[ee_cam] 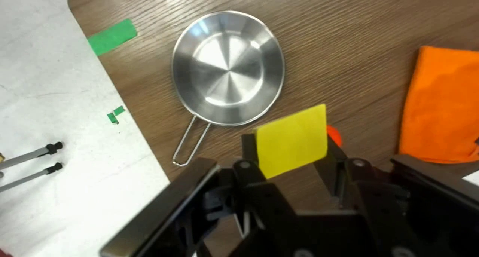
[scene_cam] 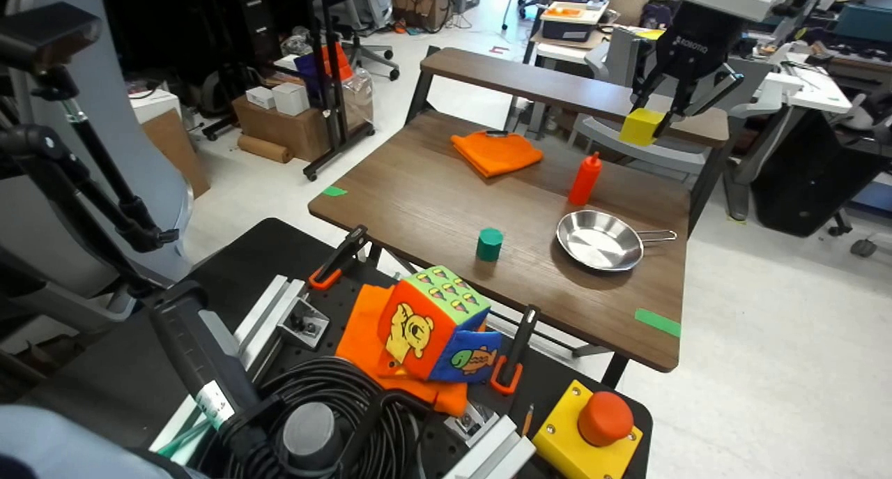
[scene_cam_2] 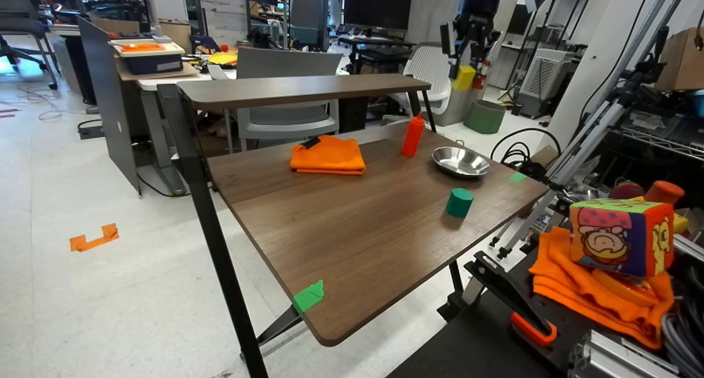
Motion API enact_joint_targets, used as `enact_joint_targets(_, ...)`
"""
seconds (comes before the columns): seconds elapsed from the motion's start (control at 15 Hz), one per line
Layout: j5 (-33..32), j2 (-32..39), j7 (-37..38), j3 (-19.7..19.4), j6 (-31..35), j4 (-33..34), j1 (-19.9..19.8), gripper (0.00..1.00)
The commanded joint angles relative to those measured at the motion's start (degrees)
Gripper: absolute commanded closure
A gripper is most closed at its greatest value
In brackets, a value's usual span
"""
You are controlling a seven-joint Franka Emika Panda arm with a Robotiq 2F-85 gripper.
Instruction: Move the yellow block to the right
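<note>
The yellow block is held in the air between the two fingers of my gripper. It also shows at the fingertips in an exterior view and in the wrist view, where it is slightly tilted. My gripper is shut on the block, with a finger on each side. The block is well above the wooden table and touches nothing else that I can see. In the wrist view it partly covers the red bottle.
A metal pan lies on the table, near the upright red bottle. A green cylinder stands near the front edge. A folded orange cloth lies farther back. A raised shelf runs along the table's back.
</note>
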Motion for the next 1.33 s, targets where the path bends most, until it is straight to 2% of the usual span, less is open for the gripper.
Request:
enact_joint_targets(0.0, 2.2, 6.3, -0.4, -0.9, -4.3, 8.3, -2.5, 0.83)
enact_joint_targets(0.2, 3.0, 14.0, 0.4, -0.8, -10.1, 17.5, -4.2, 0.83)
enact_joint_targets(0.47, 3.3, 22.5, 4.6, -1.1, -17.2, 27.8, -4.4, 0.83)
enact_joint_targets(1.0, 2.3, 35.3, 15.8, -2.1, -25.2, 48.6, -5.0, 0.83)
enact_joint_targets(1.27, 4.2, 40.3, 20.0, -0.6, -28.4, 57.1, -5.8, 0.83)
